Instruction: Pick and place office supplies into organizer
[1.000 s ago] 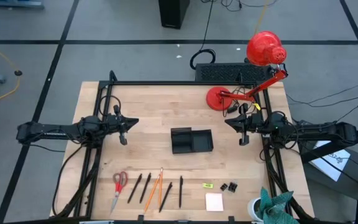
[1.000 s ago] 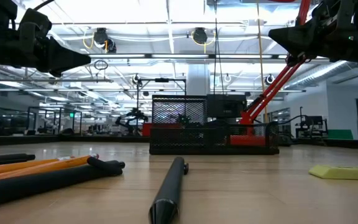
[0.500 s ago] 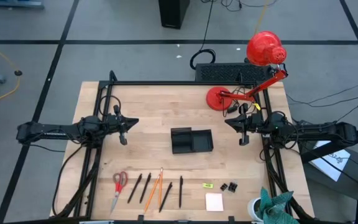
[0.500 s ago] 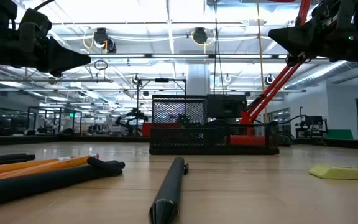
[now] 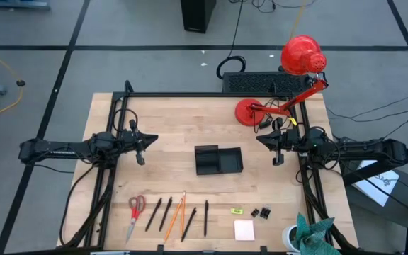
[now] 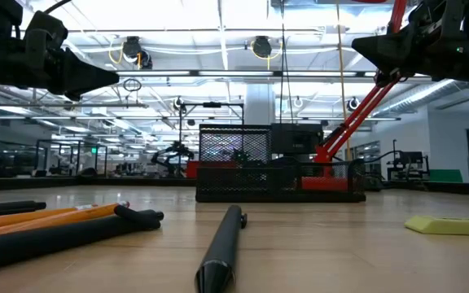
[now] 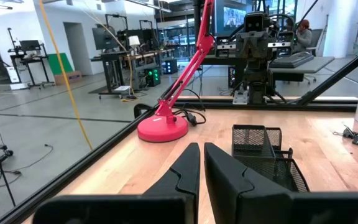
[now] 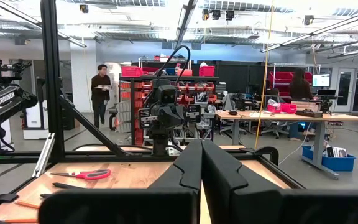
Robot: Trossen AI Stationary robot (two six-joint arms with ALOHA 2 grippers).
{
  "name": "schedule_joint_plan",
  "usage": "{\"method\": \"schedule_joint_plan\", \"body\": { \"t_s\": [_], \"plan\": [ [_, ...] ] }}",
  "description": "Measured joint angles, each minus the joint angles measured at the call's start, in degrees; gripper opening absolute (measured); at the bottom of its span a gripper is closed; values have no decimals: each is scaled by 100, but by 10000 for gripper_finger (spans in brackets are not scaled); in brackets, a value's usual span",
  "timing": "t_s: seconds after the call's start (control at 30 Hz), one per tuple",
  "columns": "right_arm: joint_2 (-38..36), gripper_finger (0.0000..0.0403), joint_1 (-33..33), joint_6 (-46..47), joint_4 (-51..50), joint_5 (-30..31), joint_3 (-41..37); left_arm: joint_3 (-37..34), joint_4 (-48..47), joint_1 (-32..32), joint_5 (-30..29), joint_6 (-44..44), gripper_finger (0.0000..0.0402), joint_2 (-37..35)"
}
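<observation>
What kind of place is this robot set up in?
Probably a big robotics lab or workshop: other robot rigs stand on workbenches, red storage bins fill shelves behind, and a person walks the open floor under industrial ceiling lights.

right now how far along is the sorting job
Nothing looks done: the organizer sits mid-table, apparently empty. Nothing is in hand; the left gripper and right gripper hover shut either side of it. Left to do: scissors, pens, pencils, sticky-note pad, clips and the yellow-green piece lie along the front edge.

Right claw (image 8: 201, 163) shut, red-handled scissors (image 8: 80, 175) on table (image 8: 129, 175)
</observation>
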Motion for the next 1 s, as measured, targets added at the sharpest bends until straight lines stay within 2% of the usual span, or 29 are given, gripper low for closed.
{"method": "schedule_joint_plan", "body": {
  "t_s": [1.0],
  "plan": [
    [-1,0,0,0,102,1,0,0,26,0,0,0,31,-2]
  ]
}}
